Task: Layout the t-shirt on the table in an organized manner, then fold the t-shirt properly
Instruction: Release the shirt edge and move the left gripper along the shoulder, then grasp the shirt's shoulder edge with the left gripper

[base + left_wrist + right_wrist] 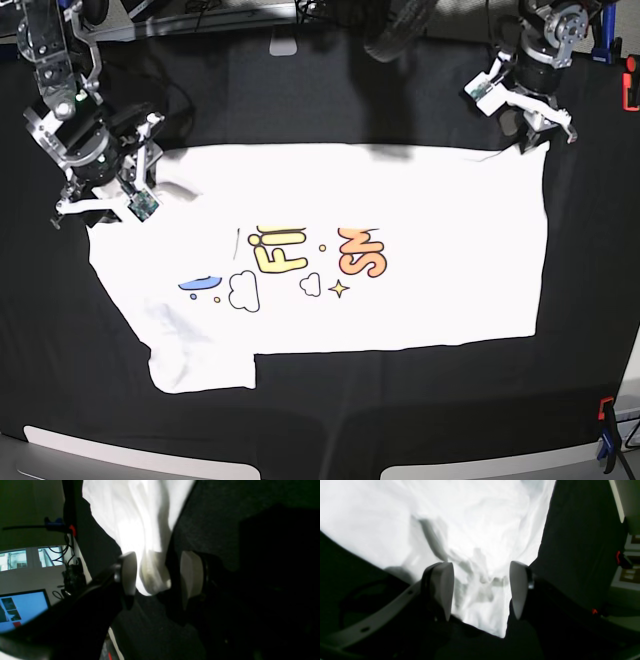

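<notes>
Two grippers bracket the t-shirt [330,260], which lies spread print-up across the middle of the black-clothed table [330,90] in the base view. We see the right gripper [105,200] at the left of that frame, over the shirt's upper left corner beside the sleeve. In its wrist view, the right gripper's pale fingers [442,587] stand wide apart with rumpled white cloth lying between them, not pinched. The left gripper [535,130] sits at the upper right, at the shirt's top right corner. Its fingers [128,572] are likewise parted, a bunched tip of the shirt's edge lying loose in the gap.
</notes>
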{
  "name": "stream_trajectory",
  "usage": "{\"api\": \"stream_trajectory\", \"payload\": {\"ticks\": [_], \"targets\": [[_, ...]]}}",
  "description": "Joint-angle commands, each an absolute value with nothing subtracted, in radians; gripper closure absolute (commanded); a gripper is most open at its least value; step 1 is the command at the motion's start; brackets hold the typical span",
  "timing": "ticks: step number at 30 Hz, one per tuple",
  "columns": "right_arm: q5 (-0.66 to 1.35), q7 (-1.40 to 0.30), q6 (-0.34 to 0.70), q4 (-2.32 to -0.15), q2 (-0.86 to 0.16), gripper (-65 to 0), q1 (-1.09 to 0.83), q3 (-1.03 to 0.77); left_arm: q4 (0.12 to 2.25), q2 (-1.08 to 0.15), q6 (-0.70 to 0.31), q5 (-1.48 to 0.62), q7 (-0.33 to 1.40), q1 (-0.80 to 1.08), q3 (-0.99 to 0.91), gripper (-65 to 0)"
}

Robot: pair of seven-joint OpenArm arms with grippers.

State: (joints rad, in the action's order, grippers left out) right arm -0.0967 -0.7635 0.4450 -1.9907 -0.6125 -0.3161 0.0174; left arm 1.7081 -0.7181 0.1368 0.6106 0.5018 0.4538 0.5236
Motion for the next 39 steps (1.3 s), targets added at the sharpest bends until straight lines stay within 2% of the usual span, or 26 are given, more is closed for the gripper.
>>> {"api": "stream_trajectory", "payload": {"ticks": [1, 8, 18, 30, 34, 39], "targets": [[-0.097, -0.743, 0.433, -2.01, -0.629, -34.2, -0.307, 0.009, 1.711, -0.727, 0.116, 0.593, 0.503, 0.445, 0.527, -27.5], [-0.097, -0.743, 0.434, -2.01, -0.629, -34.2, -0.308, 0.009, 1.661, -0.727, 0.116, 0.549, 0.572, 0.353, 0.527, -27.5], [-0.097, -0.744, 0.434, -2.01, -0.629, -34.2, -0.308, 0.009, 1.545, -0.751, 0.123, 0.55, 0.748, 0.352, 0.527, -27.5], [-0.097, -0.746, 0.434, -2.009, -0.629, -34.2, -0.308, 0.009, 1.546, -0.772, 0.258, 0.812, 0.921, 0.366, 0.527, -27.5], [-0.097, -0.745, 0.433, -2.009, -0.629, -34.2, -0.308, 0.009, 1.546, -0.816, 0.347, 0.82, 0.92, 0.363, 0.527, -27.5], [-0.097, -0.745, 0.433, -2.009, -0.629, -34.2, -0.308, 0.009, 1.552, -0.818, 0.356, 0.774, 0.897, 0.384, 0.527, -27.5]]}}
